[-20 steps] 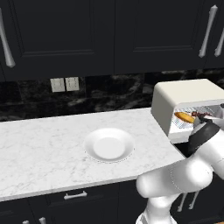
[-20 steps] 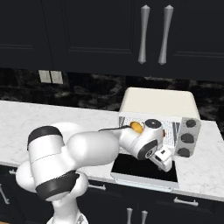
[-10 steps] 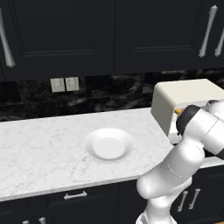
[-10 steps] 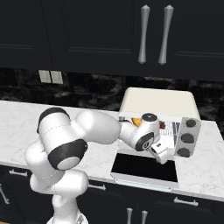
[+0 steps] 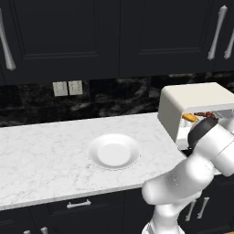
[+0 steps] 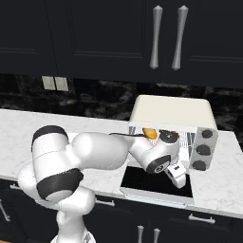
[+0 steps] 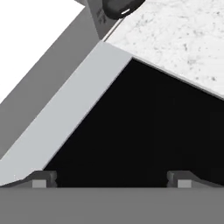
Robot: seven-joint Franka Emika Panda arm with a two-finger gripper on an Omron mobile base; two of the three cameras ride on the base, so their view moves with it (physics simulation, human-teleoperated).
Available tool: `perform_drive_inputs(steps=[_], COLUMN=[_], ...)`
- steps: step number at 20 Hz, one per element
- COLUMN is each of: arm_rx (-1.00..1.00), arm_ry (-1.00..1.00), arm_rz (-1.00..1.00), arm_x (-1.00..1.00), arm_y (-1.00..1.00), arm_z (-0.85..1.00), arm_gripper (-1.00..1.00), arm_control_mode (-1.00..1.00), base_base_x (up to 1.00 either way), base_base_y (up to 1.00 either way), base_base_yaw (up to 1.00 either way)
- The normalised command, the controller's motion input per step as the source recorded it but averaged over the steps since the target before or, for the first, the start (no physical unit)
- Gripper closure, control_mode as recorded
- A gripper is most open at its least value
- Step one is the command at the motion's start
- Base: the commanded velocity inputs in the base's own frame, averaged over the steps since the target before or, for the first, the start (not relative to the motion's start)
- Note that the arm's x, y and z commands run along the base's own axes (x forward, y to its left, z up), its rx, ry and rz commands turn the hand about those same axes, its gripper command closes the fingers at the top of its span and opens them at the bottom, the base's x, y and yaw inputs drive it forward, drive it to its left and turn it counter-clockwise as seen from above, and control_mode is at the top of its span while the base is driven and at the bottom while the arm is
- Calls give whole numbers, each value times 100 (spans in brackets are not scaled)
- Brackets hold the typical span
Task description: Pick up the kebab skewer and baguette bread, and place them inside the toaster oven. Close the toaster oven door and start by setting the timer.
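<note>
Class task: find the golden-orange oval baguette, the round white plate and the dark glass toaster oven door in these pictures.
golden-orange oval baguette [image 6: 150, 133], right base view, on its rounded top.
round white plate [image 5: 114, 151], left base view, on its flat centre.
dark glass toaster oven door [image 6: 142, 179], right base view, on the lowered glass panel.

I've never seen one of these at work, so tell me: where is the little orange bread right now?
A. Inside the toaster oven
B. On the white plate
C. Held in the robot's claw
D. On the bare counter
A: the baguette bread lies on the rack inside the toaster oven, beside the kebab skewer, with the toaster oven door folded down open.
</note>
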Motion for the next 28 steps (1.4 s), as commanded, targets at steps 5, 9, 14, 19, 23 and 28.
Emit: perform_drive_inputs(steps=[5, 9, 14, 19, 23, 28], arm_rx=[-1, -11, -14, -7, 0, 0], arm_ry=[-3, 10, 12, 1, 0, 0], arm_rz=[16, 42, 45, 24, 18, 13], arm_x=[-100, -100, -66, -46, 0, 26], arm_y=[21, 44, 47, 27, 0, 0], arm_z=[46, 35, 2, -33, -22, -3], arm_gripper=[-100, -100, -100, -100, -100, -100], arm_control_mode=[-100, -100, -100, -100, -100, -100], base_base_x=[0, 0, 0, 0, 0, 0], base_base_y=[0, 0, 0, 0, 0, 0], base_base_yaw=[0, 0, 0, 0, 0, 0])
